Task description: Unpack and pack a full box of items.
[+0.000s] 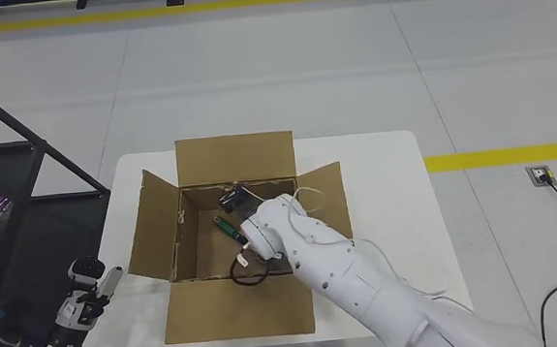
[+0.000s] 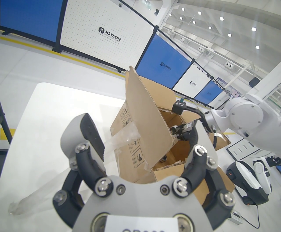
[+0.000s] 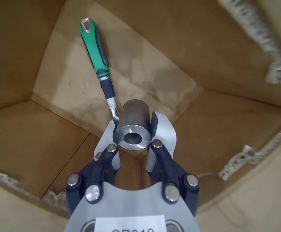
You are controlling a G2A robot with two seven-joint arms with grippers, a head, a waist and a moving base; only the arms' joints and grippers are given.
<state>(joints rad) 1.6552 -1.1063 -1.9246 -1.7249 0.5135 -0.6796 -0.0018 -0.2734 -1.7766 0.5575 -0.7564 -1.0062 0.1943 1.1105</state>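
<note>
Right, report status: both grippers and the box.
Right gripper shut on metal cylinder, inside the box. Left gripper open, empty, outside the box. Green-handled ratchet on box floor, near cylinder.

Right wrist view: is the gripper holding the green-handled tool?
No, the right gripper is clamped on a metal cylinder, while the green-handled tool lies on the box floor.

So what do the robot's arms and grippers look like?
The left gripper and right gripper each have a silver plate, black links with shiny bolts, pale fingers with black pads and a white label. The right arm is glossy white.
</note>
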